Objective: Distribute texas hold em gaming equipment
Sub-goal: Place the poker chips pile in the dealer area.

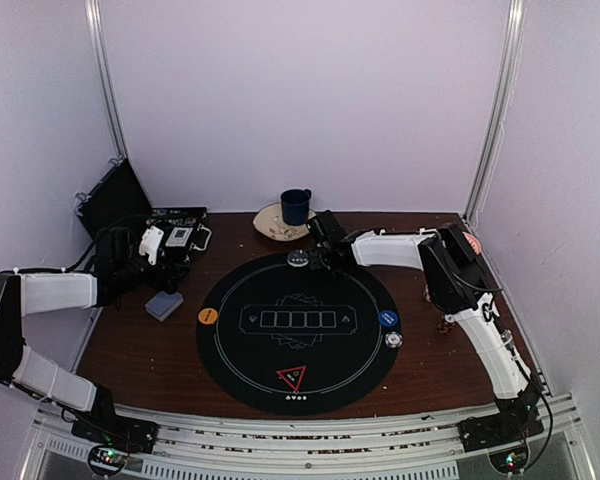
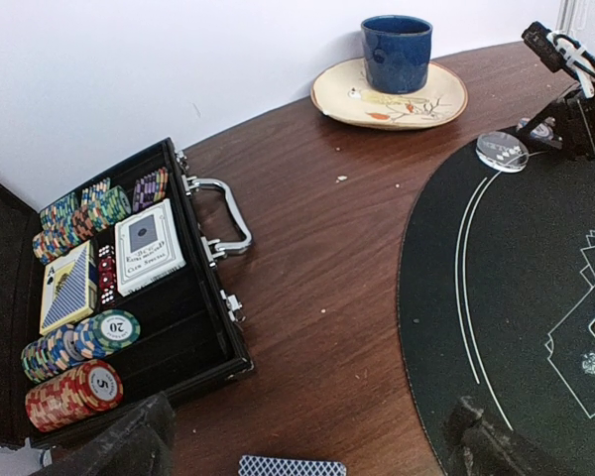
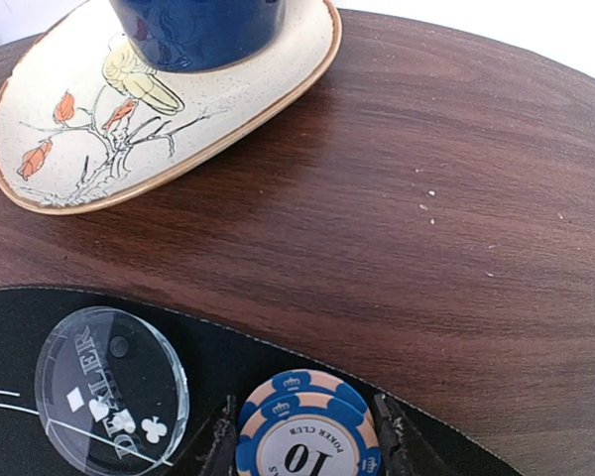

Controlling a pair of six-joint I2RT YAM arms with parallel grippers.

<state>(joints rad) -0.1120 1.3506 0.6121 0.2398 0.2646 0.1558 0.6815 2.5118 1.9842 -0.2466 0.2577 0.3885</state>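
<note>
Two card packs (image 2: 149, 248) lay in the open case (image 2: 213, 327) at the far left, among rows of chips (image 2: 74, 342). One more deck (image 1: 164, 305) sat on the table (image 1: 150, 350) near the left gripper (image 2: 312, 412), whose fingers were spread wide and held nothing. On the round mat (image 1: 230, 370) I counted one orange disc (image 1: 208, 316), one triangle marker (image 1: 291, 378), one clear dealer button (image 3: 111, 390), one blue disc (image 1: 387, 318) and one pale chip (image 1: 394, 339). The right gripper (image 3: 305, 412) had its fingers pressed on two stacked chips (image 3: 302, 456) at the mat's far edge.
</note>
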